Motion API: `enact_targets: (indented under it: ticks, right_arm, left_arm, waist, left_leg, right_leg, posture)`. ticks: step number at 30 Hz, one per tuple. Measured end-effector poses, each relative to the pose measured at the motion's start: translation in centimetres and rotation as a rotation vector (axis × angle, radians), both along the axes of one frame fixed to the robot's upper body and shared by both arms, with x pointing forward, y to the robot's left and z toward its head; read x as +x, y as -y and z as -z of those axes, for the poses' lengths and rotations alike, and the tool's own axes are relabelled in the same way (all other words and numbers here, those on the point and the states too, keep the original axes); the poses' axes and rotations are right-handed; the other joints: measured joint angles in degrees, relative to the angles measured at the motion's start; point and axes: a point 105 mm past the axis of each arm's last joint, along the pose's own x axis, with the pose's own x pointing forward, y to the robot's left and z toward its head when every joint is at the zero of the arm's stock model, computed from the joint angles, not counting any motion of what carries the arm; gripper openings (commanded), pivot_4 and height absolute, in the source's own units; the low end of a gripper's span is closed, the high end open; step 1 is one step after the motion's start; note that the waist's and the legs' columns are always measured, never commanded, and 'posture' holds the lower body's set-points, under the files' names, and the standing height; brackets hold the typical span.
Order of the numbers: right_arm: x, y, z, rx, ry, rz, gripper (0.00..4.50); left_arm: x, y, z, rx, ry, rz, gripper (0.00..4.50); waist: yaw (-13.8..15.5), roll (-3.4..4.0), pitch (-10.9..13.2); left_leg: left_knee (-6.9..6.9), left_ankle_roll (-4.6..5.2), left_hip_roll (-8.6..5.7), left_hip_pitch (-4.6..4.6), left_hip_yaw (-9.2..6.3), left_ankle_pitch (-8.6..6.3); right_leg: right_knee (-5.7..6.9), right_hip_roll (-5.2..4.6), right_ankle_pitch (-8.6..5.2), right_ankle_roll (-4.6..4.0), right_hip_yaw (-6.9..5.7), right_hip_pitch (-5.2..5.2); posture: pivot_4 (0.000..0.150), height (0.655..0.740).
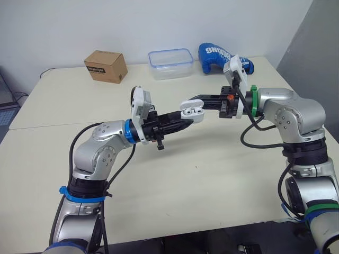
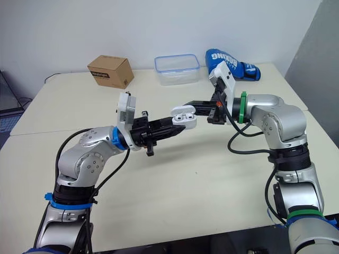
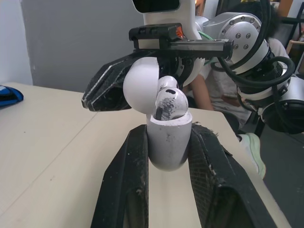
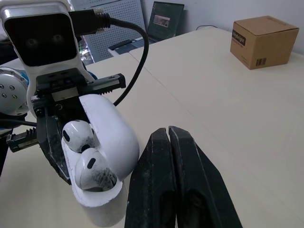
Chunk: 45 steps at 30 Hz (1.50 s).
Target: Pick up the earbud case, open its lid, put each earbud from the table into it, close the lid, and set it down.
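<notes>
Our left gripper (image 3: 168,135) is clamped on the earbud case (image 3: 167,151), holding it above the counter (image 1: 212,180). Both earbuds (image 4: 78,134) sit inside, and the lid (image 3: 140,85) is raised. Our right gripper (image 4: 167,133), fingers pressed together, sits just beside that lid. We judge closing comes next: push the lid down, then set the case down.

Over the middle of the desk (image 1: 212,174), the earbud case (image 1: 192,113) sits gripped in the left claw (image 1: 188,121), two earbuds (image 4: 78,134) inside it. The right claw (image 1: 187,100) lies just beside its lid, reaching in from 3 o'clock. Along the far edge, from the case: box (image 1: 105,66) at 10 o'clock, container (image 1: 170,63) at 12, glove (image 1: 222,57) at 1.
</notes>
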Motion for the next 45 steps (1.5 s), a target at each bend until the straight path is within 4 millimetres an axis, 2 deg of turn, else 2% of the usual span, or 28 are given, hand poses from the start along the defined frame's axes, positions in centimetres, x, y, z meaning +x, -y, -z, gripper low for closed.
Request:
enact_targets:
  ticks: [13, 19, 29, 35, 37, 40, 45]
  right_arm:
    - [0.0, -0.1, -0.8, 0.029, 0.057, 0.005, 0.06]
    - [-1.1, 0.1, -1.1, -0.002, 0.095, -0.040, 0.06]
    - [-2.2, 0.9, -0.5, -0.084, 0.157, -0.058, 0.06]
    - [-2.9, 0.2, 0.1, -0.131, 0.179, -0.125, 0.06]
    - [-2.8, 0.8, -0.3, -0.177, 0.204, -0.121, 0.06]
    - [-2.5, 3.0, -0.6, -0.294, 0.268, -0.089, 0.06]
    - [-2.6, 4.7, 1.5, -0.502, 0.333, -0.134, 0.06]
  left_arm:
    - [0.0, -0.1, 0.2, 0.002, -0.023, 0.003, 0.78]
    - [0.0, -0.2, 0.2, 0.006, -0.023, -0.002, 0.78]
    - [0.5, -0.6, 0.8, 0.016, -0.056, -0.018, 0.78]
    - [0.9, -0.9, 1.0, 0.019, -0.073, -0.048, 0.78]
    - [0.8, -1.0, 0.9, 0.012, -0.075, -0.049, 0.78]
    - [0.8, -1.5, 0.8, 0.002, -0.084, -0.057, 0.78]
    - [0.7, -1.8, 2.0, 0.010, -0.163, -0.074, 0.78]
  waist:
    - [0.02, 0.00, 0.00]
    - [0.00, 0.00, 0.00]
    - [0.03, 0.00, 0.00]
    - [0.02, 0.00, 0.00]
    - [0.16, 0.00, 0.01]
    - [0.37, -0.02, 0.01]
    - [0.12, -0.03, 0.02]
  left_leg:
    - [0.00, 0.00, 0.00, 0.00, 0.00, 0.00]
    - [0.00, 0.00, 0.00, 0.00, 0.00, 0.00]
    - [0.00, 0.00, 0.00, 0.00, 0.00, 0.00]
    - [0.01, 0.00, -0.01, 0.00, 0.00, 0.00]
    - [0.01, 0.00, -0.01, -0.01, -0.01, 0.00]
    - [0.01, 0.00, -0.01, -0.01, 0.00, 0.00]
    - [0.00, 0.01, 0.01, 0.00, 0.02, 0.00]
  right_leg:
    - [-0.01, 0.00, 0.00, 0.00, 0.00, 0.00]
    - [0.01, 0.00, 0.00, 0.00, -0.01, 0.00]
    - [0.00, 0.00, 0.00, 0.00, -0.01, 0.00]
    - [-0.01, 0.00, 0.00, 0.00, -0.01, 0.01]
    - [-0.03, -0.01, 0.00, 0.00, -0.02, 0.01]
    - [-0.07, -0.01, 0.00, 0.00, -0.03, 0.03]
    - [-0.03, 0.00, -0.01, 0.01, -0.02, 0.02]
  posture:
    - [0.150, 0.7400]
    - [0.150, 0.7400]
    - [0.150, 0.7400]
    - [0.150, 0.7400]
    - [0.150, 0.7400]
    - [0.150, 0.7400]
    - [0.150, 0.7400]
